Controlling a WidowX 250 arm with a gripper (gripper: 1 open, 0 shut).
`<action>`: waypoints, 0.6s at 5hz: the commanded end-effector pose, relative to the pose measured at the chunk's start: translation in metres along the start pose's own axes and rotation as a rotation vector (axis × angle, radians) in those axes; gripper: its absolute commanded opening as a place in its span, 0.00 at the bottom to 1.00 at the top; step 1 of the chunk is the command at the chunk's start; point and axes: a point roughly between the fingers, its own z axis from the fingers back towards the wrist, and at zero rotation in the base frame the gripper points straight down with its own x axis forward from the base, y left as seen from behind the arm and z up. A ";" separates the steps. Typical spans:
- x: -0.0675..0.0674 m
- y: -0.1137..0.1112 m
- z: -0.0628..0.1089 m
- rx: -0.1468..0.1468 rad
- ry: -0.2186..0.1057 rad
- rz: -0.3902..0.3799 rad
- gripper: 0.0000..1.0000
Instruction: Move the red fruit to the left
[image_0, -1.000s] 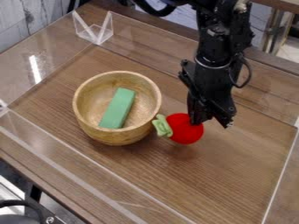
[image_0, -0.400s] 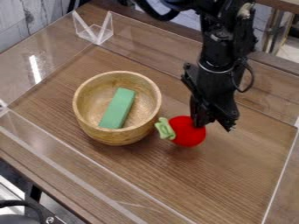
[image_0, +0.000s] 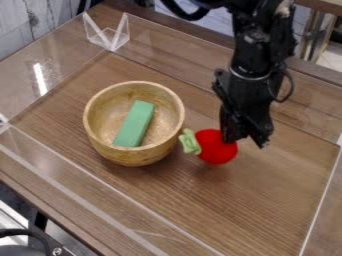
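As shown in the camera view, the gripper of your black arm is directed down at the tabletop, with its tips at the red fruit. The claw is closed; you cannot confirm from this view whether the fruit is clamped between the tips or only touched by them. Locate the fruit just beside the wooden bowl, on the image-right side of its rim, with the light green leafy stem pointing toward the bowl and the red body facing away from it. The bowl contains a flat green rectangular block, lying lengthwise inside. Toward the top left of the view, note a small clear container, well apart from the bowl. At the bottom left, note a dark object, cut off by the frame edge; its identity cannot be determined.
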 end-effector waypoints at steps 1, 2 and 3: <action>0.011 0.004 0.016 0.015 -0.054 -0.041 0.00; 0.011 0.004 0.021 0.009 -0.063 -0.070 0.00; 0.010 0.009 0.020 0.010 -0.070 -0.069 0.00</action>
